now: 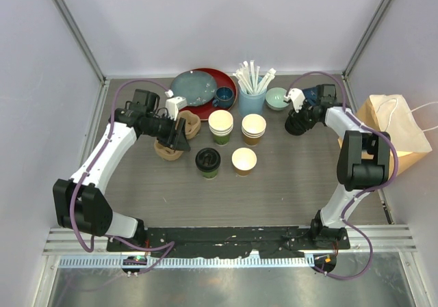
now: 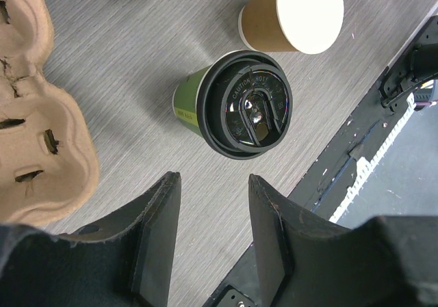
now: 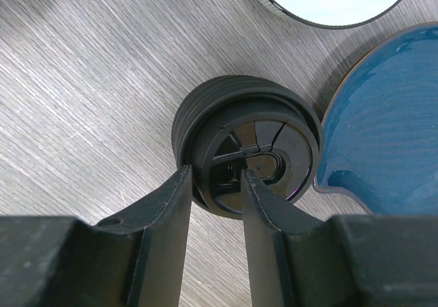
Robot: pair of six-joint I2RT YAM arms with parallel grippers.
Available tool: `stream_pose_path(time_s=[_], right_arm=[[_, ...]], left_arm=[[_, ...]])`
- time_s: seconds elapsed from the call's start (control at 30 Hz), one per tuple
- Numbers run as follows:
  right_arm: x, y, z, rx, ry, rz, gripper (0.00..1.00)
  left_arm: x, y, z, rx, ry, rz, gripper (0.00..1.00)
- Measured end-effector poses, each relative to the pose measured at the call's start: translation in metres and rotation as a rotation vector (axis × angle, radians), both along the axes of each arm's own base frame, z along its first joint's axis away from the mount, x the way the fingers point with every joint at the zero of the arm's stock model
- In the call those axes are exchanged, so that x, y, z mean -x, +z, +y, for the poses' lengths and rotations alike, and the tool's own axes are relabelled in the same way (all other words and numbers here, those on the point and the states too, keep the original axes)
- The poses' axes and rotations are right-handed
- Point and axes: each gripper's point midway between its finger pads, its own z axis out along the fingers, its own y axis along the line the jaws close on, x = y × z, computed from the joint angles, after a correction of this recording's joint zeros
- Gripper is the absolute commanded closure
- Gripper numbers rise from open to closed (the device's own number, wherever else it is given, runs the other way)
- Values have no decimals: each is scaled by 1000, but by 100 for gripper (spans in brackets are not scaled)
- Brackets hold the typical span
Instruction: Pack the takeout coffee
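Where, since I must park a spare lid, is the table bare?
Bare: the near strip between the lidded green cup and the arm bases; right of the open brown cup. Crowded: the back row around the straw cup and red plate.

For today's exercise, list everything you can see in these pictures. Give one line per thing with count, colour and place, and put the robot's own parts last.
lidded cup: one, green sides, black lid, front centre
open cup: one, brown sides, no lid, right of the lidded cup
cup stacks: two, lidless, one green-sided, one brown-sided, behind those cups
lid stack: one, black, under the right arm
cup carrier: one, tan pulp, left of the cups
straw cup: one, blue, white straws, back centre
tray: one, red, back left
plate: one, grey-blue, on the tray
mug: one, dark blue, at the tray's right edge
bowl: one, pale teal, right of the straw cup
paper bag: one, tan, far right
left fingers: two, black, open, beside the cup carrier
right fingers: two, black, straddling the lid stack's rim
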Motion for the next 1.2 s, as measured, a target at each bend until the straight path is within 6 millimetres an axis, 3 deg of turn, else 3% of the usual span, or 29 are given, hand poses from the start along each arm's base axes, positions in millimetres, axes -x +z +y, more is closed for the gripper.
stream_pose_path(time_s=[0.13, 0.27, 0.47, 0.83, 0.93, 1.03, 1.1, 1.2], right_arm=[[-2, 0, -2, 12, -4, -2, 63], [-1, 0, -3, 18, -5, 1, 81], [1, 0, -1, 19, 1, 11, 96], [-3, 13, -3, 28, -17, 11, 99], [-8, 29, -3, 34, -57, 1, 99], [-12, 59, 2, 32, -125, -26, 99], [-10, 81, 14, 31, -153, -53, 99], [4, 122, 47, 33, -170, -107, 99]], left_arm=[[0, 0, 0, -1, -2, -1, 52], [1, 0, 0, -2, -2, 1, 52], [2, -1, 1, -4, -5, 3, 52], [2, -1, 1, -8, -15, -2, 52], [2, -1, 1, -8, -16, -3, 52], [2, 0, 1, -8, -17, -6, 50], [1, 2, 1, -7, -17, -12, 50], [0, 3, 1, -6, -17, -16, 49]])
